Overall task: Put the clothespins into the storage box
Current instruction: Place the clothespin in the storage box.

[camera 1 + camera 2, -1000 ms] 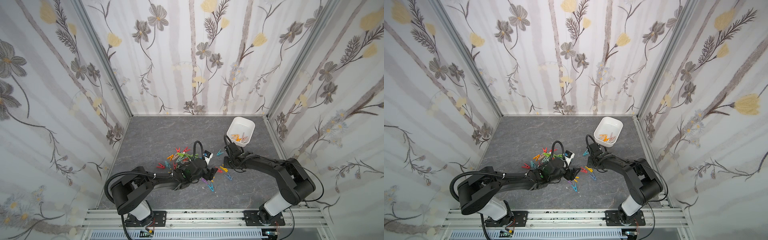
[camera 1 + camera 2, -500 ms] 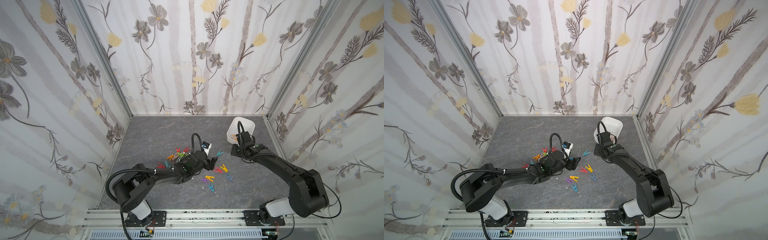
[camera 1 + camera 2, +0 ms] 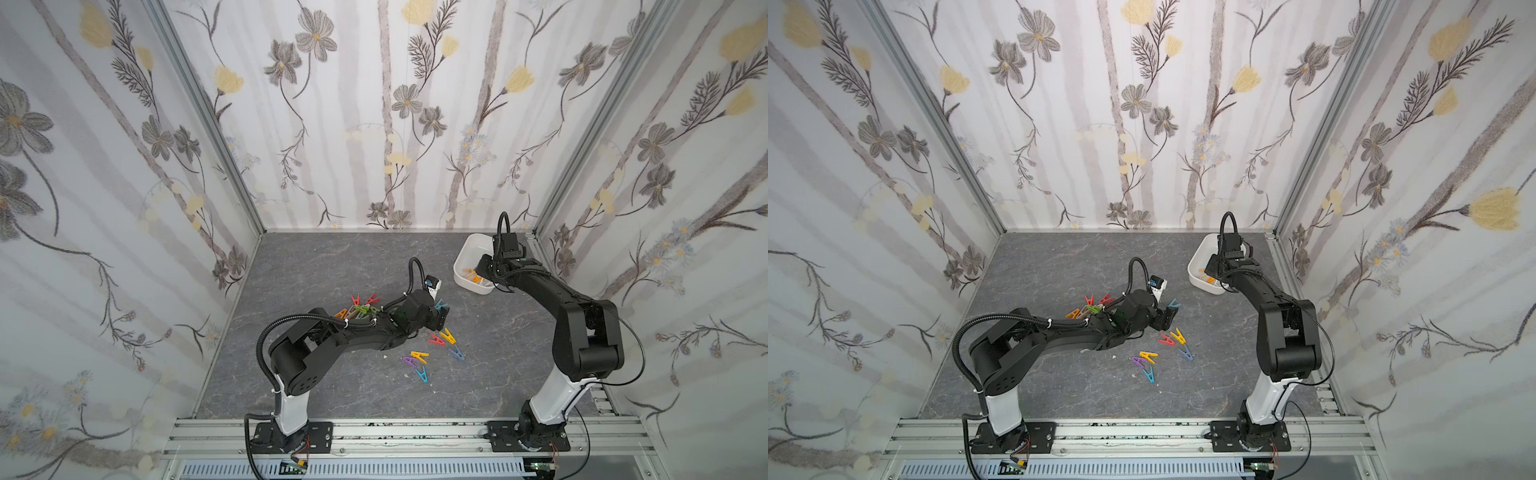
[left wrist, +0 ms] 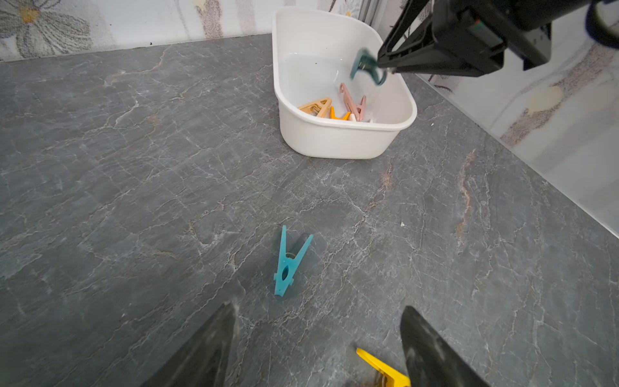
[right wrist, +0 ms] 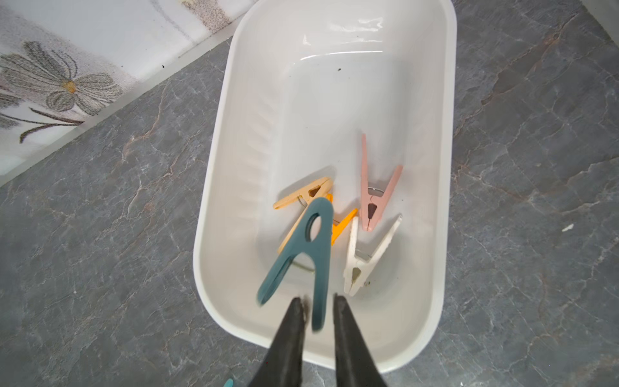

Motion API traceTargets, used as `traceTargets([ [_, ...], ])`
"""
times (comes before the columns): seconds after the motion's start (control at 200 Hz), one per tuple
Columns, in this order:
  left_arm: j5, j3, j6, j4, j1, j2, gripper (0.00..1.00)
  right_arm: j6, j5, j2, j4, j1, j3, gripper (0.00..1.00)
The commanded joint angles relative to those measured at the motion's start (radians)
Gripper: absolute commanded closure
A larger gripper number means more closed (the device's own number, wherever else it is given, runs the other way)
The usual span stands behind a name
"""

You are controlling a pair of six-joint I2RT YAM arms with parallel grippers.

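The storage box (image 3: 463,266) sits at two o'clock on the table (image 3: 332,266), with four clothespins (image 5: 373,204) inside: beige, orange, pink and white. The right gripper (image 5: 318,310) hovers above it, jaws narrowly parted, and a fifth, dark teal peg (image 5: 315,246) is loose between the tips. The left gripper (image 4: 318,335) gapes wide at centre. One light teal peg (image 4: 288,266) lies just ahead, and six loose pegs (image 3: 435,339) lie at its six o'clock.

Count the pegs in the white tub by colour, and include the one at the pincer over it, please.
Beige peg: 1
Orange peg: 1
Pink peg: 1
White peg: 1
Dark teal peg, at the right pincer: 1
Total: 5
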Motion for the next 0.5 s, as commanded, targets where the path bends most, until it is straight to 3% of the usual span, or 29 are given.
traceTargets([
  [0.0,0.004,0.014,-0.003,-0.018,0.012,0.002,0.22,-0.024,0.0,-0.001,0.0,0.003,0.028,0.7],
  [0.215,0.048,-0.045,-0.077,0.015,0.054,-0.063,0.22,-0.05,0.043,-0.149,-0.046,0.072,-0.072,0.68],
  [0.495,0.058,-0.236,-0.138,0.003,0.069,-0.262,0.22,0.0,0.028,-0.401,-0.105,0.306,-0.406,0.69],
])
